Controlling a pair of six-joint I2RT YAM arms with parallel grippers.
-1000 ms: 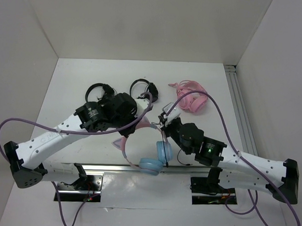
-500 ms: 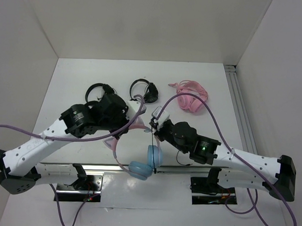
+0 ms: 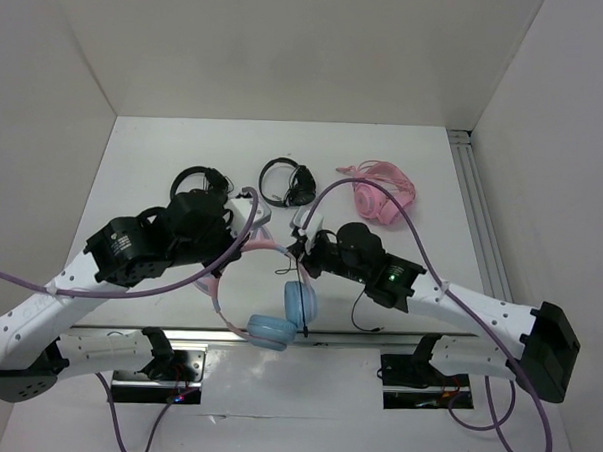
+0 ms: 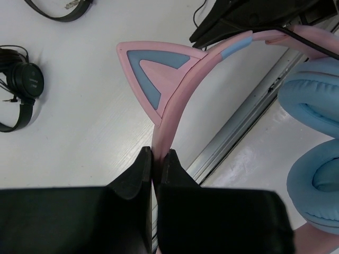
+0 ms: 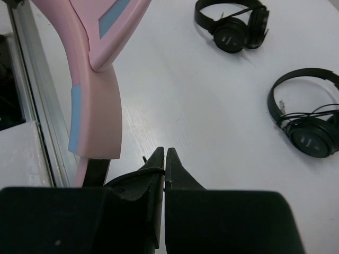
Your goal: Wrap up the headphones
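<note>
The headphones (image 3: 285,317) hang above the table's near edge, light blue ear cups low by the metal rail. My left gripper (image 3: 249,246) is shut on the thin pink headband (image 4: 168,124), just below a cat ear (image 4: 153,71); the blue cups (image 4: 313,108) show at the right of the left wrist view. My right gripper (image 3: 301,248) is shut on the thin black cable (image 5: 139,173), which drops past the cups (image 3: 303,296). The wide pink end of the headband (image 5: 98,111) hangs left of the right gripper (image 5: 164,159).
Two black headphones (image 3: 288,180) (image 3: 198,181) lie on the white table behind the grippers, also in the right wrist view (image 5: 230,24) (image 5: 307,119). All-pink headphones (image 3: 383,198) lie at the back right. A metal rail (image 3: 377,337) runs along the near edge.
Both arms have swung to the left, carrying the headphones with them. The blue ear cups now hang further left; both grips are unchanged.
</note>
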